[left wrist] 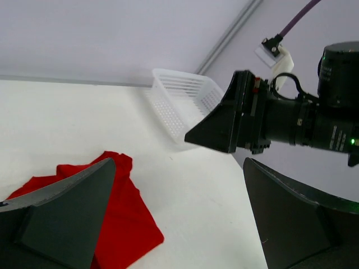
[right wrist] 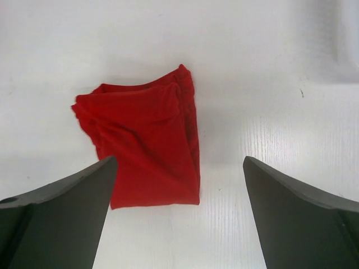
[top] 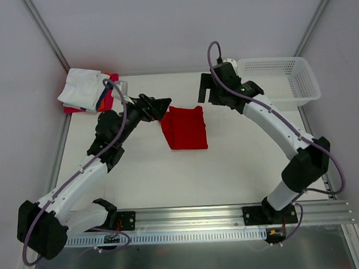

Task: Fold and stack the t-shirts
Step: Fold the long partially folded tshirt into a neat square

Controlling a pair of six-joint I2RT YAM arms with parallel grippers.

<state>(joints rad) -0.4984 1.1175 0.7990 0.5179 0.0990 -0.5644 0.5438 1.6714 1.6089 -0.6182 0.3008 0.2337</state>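
White basket (top: 280, 79) stands far right on the surface (top: 139, 173); folded red t-shirt (top: 184, 128) lies between left tool (top: 161, 107) and right tool (top: 205, 94), both released, gripping nothing.

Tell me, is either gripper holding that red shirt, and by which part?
Nothing is held. The left gripper and right gripper are open; the red t-shirt lies free on the table.

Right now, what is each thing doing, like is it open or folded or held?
red t-shirt: folded, lying on the table, nobody holding it.
pile of shirts: folded and stacked in the far left corner, white one on top.
basket: upright, looks empty.
left hand: open, holding nothing.
right hand: open, holding nothing.
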